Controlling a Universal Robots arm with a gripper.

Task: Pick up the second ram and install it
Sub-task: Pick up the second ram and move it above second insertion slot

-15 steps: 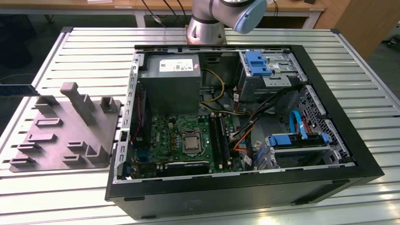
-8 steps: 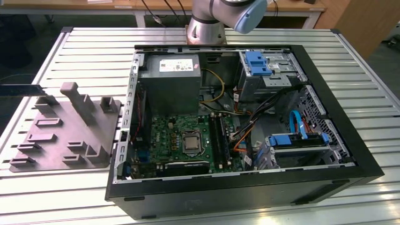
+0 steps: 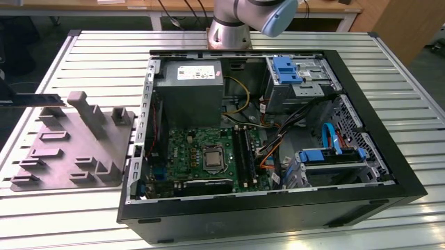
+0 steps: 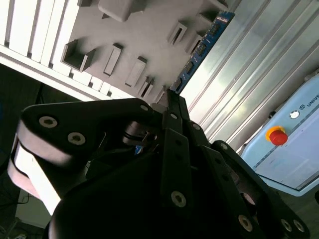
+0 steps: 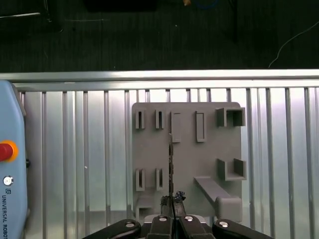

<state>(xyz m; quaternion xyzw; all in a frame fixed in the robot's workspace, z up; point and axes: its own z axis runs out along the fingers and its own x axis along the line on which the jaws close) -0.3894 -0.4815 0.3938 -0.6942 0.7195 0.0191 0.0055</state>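
Note:
The second ram (image 3: 40, 99) is a thin dark stick, blue-green in the second wrist view (image 4: 207, 37), and my gripper (image 4: 172, 97) is shut on one end of it. It hangs level above the far end of the grey plastic tray (image 3: 70, 156), at the exterior view's left, clear of the pegs. The first wrist view looks down its thin edge (image 5: 171, 159), which runs out from the closed gripper (image 5: 172, 200) over the tray (image 5: 187, 149). The motherboard's black memory slots (image 3: 243, 148) lie inside the open computer case (image 3: 375, 182), well to the exterior view's right of the stick.
The tray's upright pegs (image 3: 87, 112) stand just below and beside the stick. A pale blue control box with a red button (image 4: 276, 135) sits by the slatted metal table (image 3: 104, 57). The table's edge and dark floor (image 5: 159, 40) lie beyond the tray.

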